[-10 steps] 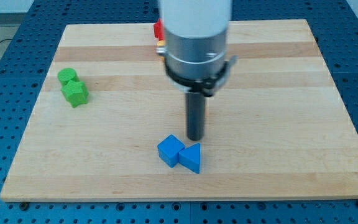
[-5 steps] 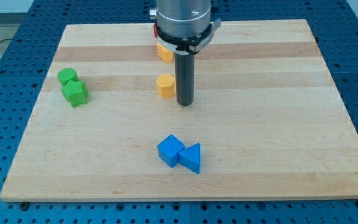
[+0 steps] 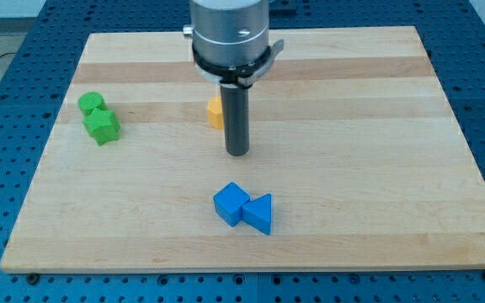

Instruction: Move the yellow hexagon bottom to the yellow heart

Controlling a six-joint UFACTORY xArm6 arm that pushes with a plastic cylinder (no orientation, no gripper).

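Observation:
A yellow block lies near the board's middle. Only its left part shows, because the rod hides the rest, so I cannot make out its shape. My tip rests on the board just below and to the right of it. I cannot tell whether the rod touches the block. The second yellow block is hidden behind the arm's body near the view's top.
A green round block and a green star-like block sit together at the view's left. A blue cube and a blue triangular block touch each other below my tip. The wooden board lies on a blue perforated table.
The arm has moved left and toward the view's bottom. It now covers the upper yellow block and part of the lower one. The lower yellow block has moved slightly left and toward the view's top; the other blocks in view have not visibly moved.

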